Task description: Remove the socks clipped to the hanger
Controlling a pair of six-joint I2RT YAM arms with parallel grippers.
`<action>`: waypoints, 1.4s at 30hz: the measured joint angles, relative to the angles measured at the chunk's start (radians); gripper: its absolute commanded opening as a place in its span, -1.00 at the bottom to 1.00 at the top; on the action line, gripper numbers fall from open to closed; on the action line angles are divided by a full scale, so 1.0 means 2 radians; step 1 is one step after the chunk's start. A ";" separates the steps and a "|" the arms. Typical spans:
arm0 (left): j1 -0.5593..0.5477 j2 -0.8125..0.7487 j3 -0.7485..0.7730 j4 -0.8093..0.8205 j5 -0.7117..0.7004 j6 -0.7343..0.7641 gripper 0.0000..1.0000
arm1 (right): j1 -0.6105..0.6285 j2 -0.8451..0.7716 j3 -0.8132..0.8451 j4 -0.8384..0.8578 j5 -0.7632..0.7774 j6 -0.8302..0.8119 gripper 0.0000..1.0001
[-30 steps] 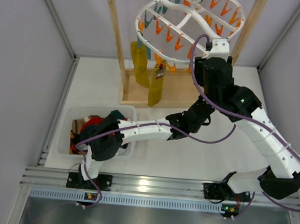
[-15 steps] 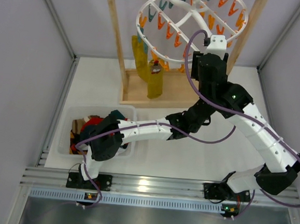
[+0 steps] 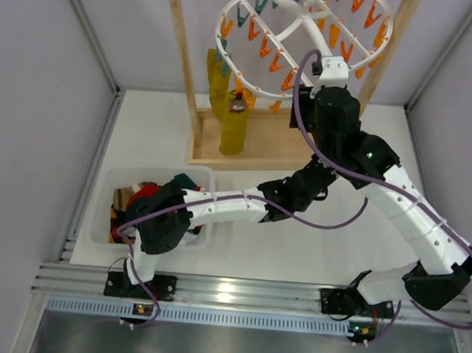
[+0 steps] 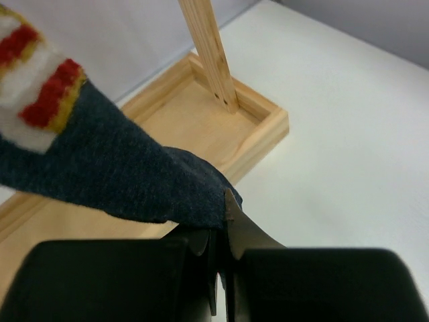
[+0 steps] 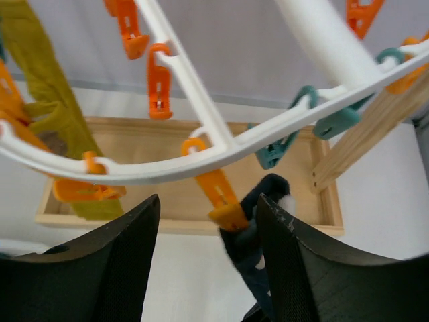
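The white oval hanger (image 3: 300,42) hangs tilted from the wooden stand's top bar, with orange and teal pegs. A pair of mustard socks (image 3: 225,102) dangles at its left. In the right wrist view my open right gripper (image 5: 208,225) sits just under the hanger's frame (image 5: 221,144), its jaws on either side of an orange peg (image 5: 224,201) that clips a navy sock (image 5: 265,231). My left gripper (image 4: 218,221) is shut on the lower end of the navy sock (image 4: 120,174), which has red, yellow and white stripes. From above, the right gripper (image 3: 332,79) is at the hanger's lower rim and the left gripper (image 3: 305,186) lies under the right arm.
The light wooden stand has a flat tray base (image 4: 201,127) and two uprights (image 3: 183,66). A clear bin (image 3: 107,207) at the near left holds red and dark socks. Grey walls close in both sides of the table.
The hanger has swung and tilted upward and back. My right gripper has moved sideways to the orange peg. The mustard socks have swung a little. The left arm has stayed put.
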 measured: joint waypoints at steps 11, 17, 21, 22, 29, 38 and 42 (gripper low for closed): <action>0.051 -0.146 -0.172 -0.012 0.103 -0.064 -1.00 | -0.097 -0.056 -0.010 -0.010 -0.284 0.000 0.39; 0.122 -0.236 -0.225 -0.015 0.244 -0.110 -1.00 | -0.133 -0.051 -0.010 -0.010 -0.423 -0.006 0.41; 0.174 -0.269 -0.243 -0.014 0.326 -0.139 -1.00 | -0.156 -0.051 -0.014 -0.003 -0.483 -0.006 0.42; 0.185 -0.274 -0.247 -0.014 0.344 -0.146 -1.00 | -0.160 -0.053 -0.020 0.004 -0.495 -0.006 0.43; 0.222 -0.277 -0.259 -0.015 0.444 -0.183 -1.00 | -0.182 -0.066 -0.076 0.047 -0.574 -0.006 0.43; 0.243 -0.277 -0.267 -0.015 0.494 -0.212 -1.00 | -0.226 -0.096 -0.142 0.108 -0.635 0.001 0.36; 0.245 -0.278 -0.267 -0.015 0.504 -0.218 -1.00 | -0.232 -0.095 -0.151 0.154 -0.666 0.001 0.34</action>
